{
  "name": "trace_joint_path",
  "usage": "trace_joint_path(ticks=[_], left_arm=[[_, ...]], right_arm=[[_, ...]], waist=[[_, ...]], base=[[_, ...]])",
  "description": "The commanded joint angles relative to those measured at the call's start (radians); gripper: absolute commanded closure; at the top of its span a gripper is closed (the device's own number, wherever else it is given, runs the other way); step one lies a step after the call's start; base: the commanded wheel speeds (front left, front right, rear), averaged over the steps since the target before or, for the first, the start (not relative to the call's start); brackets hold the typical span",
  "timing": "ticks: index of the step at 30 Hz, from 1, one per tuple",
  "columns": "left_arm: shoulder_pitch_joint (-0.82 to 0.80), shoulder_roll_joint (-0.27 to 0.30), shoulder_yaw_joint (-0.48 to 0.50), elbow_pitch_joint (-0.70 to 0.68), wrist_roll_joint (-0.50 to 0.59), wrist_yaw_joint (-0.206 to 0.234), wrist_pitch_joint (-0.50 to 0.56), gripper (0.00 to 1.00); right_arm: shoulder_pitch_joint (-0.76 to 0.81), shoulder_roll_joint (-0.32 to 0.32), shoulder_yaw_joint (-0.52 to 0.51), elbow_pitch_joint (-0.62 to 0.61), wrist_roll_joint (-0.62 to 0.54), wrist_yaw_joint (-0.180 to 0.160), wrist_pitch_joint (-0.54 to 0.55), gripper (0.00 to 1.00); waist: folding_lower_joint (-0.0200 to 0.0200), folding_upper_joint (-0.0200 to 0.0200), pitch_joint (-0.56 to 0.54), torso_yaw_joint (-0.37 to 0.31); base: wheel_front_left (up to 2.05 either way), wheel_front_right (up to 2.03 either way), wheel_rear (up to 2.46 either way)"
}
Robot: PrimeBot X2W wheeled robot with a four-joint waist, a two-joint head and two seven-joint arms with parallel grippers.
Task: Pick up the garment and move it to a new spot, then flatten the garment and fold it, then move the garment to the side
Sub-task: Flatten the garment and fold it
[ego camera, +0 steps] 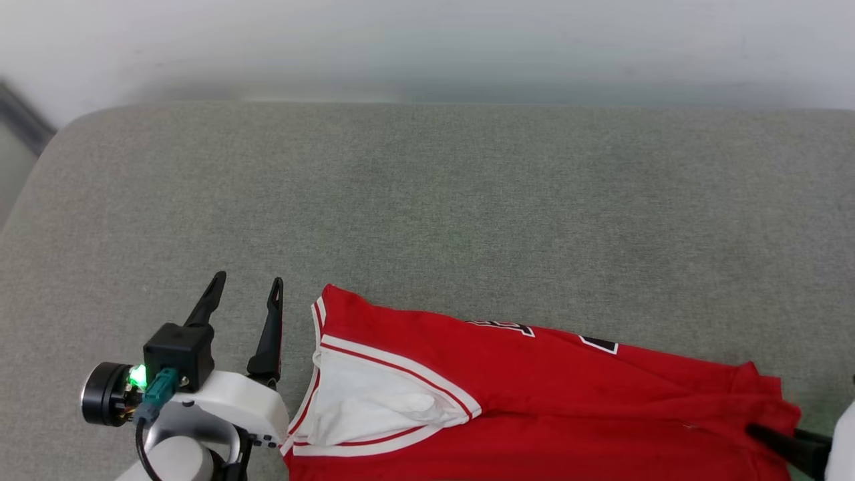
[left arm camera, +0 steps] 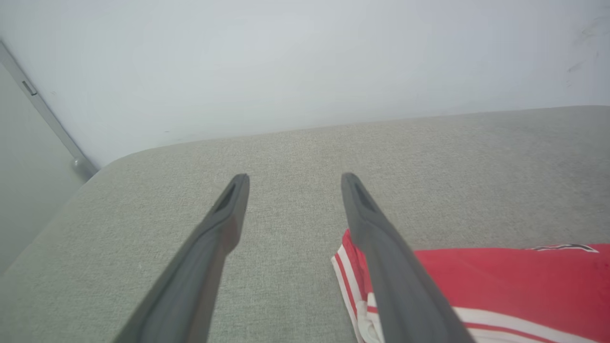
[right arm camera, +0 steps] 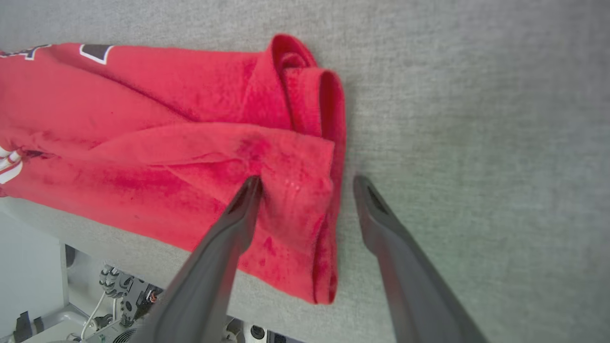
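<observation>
Garment [ego camera: 534, 387] lies with striped edge beside parted left fingers [ego camera: 270, 331]; parted right fingers [right arm camera: 224, 247] straddle its other edge.

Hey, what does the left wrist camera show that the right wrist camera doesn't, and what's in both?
Left wrist view: the open left gripper beside the garment's striped trim, with the pale wall behind.
Right wrist view: the open right gripper astride the garment's rolled red end, one finger over fabric, one over bare cushion, plus robot hardware below the cushion's edge.
Both: the red garment lying on the grey cushion, and some dark lettering.
</observation>
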Motion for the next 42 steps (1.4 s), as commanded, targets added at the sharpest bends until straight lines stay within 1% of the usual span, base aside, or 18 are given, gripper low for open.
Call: trace_joint_path(ticks=[1,6,11,16,17,18,19,22,28,33,37,40,42], left_arm=[[0.017,-0.013,0.016,-0.004,0.017,-0.006,-0.007,0.0],[0.084,-0.083,0.12,0.005,0.118,-0.051,-0.006,0.0],[0.131,-0.153,0.215,0.017,0.206,-0.091,-0.006,0.0],[0.166,-0.222,0.297,0.022,0.289,-0.132,-0.005,0.0],[0.173,-0.236,0.312,0.024,0.306,-0.142,-0.005,0.0],[0.181,-0.25,0.326,0.026,0.322,-0.152,-0.005,0.0],[0.186,-0.261,0.342,0.028,0.337,-0.162,-0.005,0.0],[0.208,-0.297,0.383,0.038,0.381,-0.191,-0.005,0.0],[0.253,-0.357,0.458,0.046,0.462,-0.232,-0.005,0.0],[0.287,-0.401,0.504,0.049,0.514,-0.263,-0.005,0.0],[0.305,-0.43,0.532,0.052,0.548,-0.289,-0.005,0.0],[0.315,-0.447,0.548,0.053,0.571,-0.306,-0.005,0.0],[0.325,-0.46,0.558,0.055,0.583,-0.315,-0.005,0.0]], right_arm=[[0.006,0.012,0.0,0.006,0.003,0.0,0.005,0.0],[-0.006,0.077,0.048,0.041,0.002,0.0,0.044,0.0],[-0.024,0.137,0.093,0.035,0.036,0.001,0.063,0.0],[-0.058,0.144,0.118,0.044,0.038,0.001,0.046,0.0],[-0.068,0.144,0.118,0.046,0.039,0.001,0.038,0.49],[-0.078,0.141,0.119,0.047,0.04,0.001,0.031,0.72],[-0.083,0.137,0.121,0.048,0.039,0.001,0.025,1.0],[-0.097,0.112,0.125,0.044,0.035,0.001,0.004,1.0],[-0.118,0.048,0.112,0.027,0.046,0.0,-0.043,1.0],[-0.109,-0.026,0.088,0.033,0.041,0.0,-0.063,1.0],[-0.091,-0.093,0.073,0.059,0.014,0.0,-0.053,1.0],[-0.087,-0.119,0.059,0.072,0.006,0.0,-0.04,1.0],[-0.082,-0.122,0.059,0.06,0.002,0.0,-0.028,1.0]], waist=[[0.0,0.0,0.006,0.006],[0.0,0.0,0.019,0.021],[0.0,0.0,0.029,0.029],[0.0,0.0,0.032,0.034],[0.0,0.0,0.031,0.035],[0.0,0.0,0.03,0.035],[0.0,0.0,0.028,0.035],[0.0,0.0,0.019,0.034],[0.0,0.0,-0.011,0.025],[0.0,0.0,-0.035,0.016],[0.0,0.0,-0.051,0.012],[0.0,0.0,-0.062,0.01],[0.0,0.0,-0.07,0.01]], base=[[0.0,0.0,0.0],[0.0,0.0,0.0],[0.0,0.0,0.0],[0.0,0.0,0.0],[0.0,0.0,0.0],[0.0,0.0,0.0],[0.0,0.0,0.0],[0.0,0.0,0.0],[0.0,0.0,0.0],[0.0,0.0,0.0],[0.0,0.0,0.0],[0.0,0.0,0.0],[0.0,0.0,0.0]])
